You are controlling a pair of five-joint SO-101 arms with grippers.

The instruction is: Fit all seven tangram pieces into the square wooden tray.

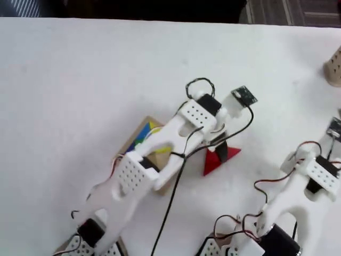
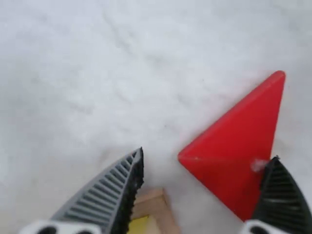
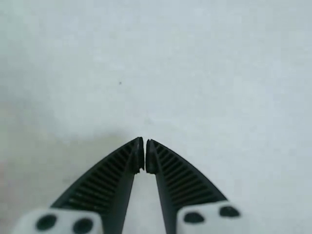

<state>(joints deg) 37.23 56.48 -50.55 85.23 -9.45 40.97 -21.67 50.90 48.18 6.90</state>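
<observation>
Between the fingers of the left gripper (image 2: pixel 205 156) lies a corner of the red triangle (image 2: pixel 239 141). The fingers are spread wide, one on each side of that corner, low over the table (image 2: pixel 97 73). They do not squeeze it. The gripper looks set this way so it can close on the triangle and lift it. The black finger sits right at the triangle's edge; it is hard to tell whether it touches.

Just beside the triangle is a corner of the tray (image 2: pixel 158 202). A yellow piece (image 2: pixel 141 226) lies inside it. In the high view the left arm (image 1: pixel 160 154) is stretched over the tray, and other coloured pieces (image 1: pixel 143 140) sit in it next to the yellow one. The red triangle is outside the tray, flat on the table, close to its side. It is probably there because it has not been put in yet.

The right gripper (image 3: pixel 145 156) is pinched closed with nothing in it. It hangs over bare table, well apart from the tray, most likely to keep out of the way.

No words or labels can be read on the pieces or the tray.
</observation>
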